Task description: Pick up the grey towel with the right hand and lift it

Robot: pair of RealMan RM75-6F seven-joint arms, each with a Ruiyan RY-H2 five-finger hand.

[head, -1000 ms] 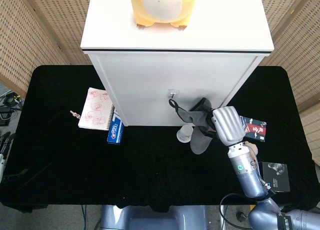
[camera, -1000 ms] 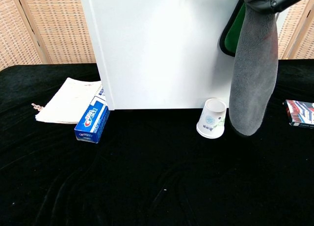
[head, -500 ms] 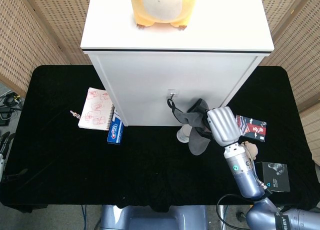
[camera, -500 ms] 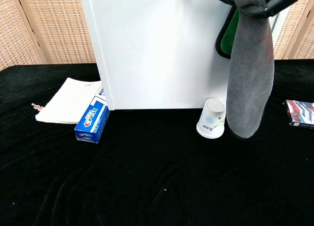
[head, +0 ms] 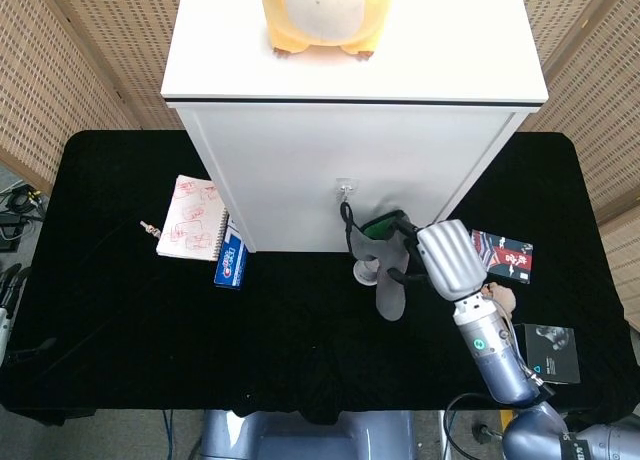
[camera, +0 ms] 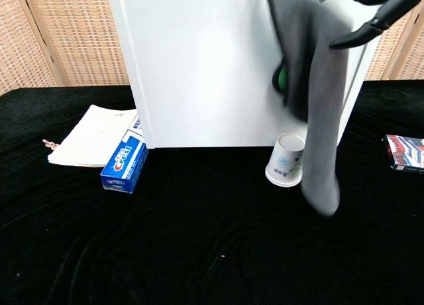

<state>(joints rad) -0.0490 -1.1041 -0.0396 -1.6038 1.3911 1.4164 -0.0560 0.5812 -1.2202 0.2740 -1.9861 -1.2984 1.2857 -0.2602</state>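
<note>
In front of the white cabinet [head: 350,170], the head view is showing the right hand [head: 447,260] grasping the grey towel [head: 385,280] in its fingers, the cloth hanging above the black counter [head: 120,310] beside a paper cup [head: 367,273]. From the chest view, the grey towel [camera: 315,119] is dangling clear of the counter [camera: 199,252], its lower end just right of the paper cup [camera: 286,160], while dark fingers [camera: 374,20] are showing at its top edge.
</note>
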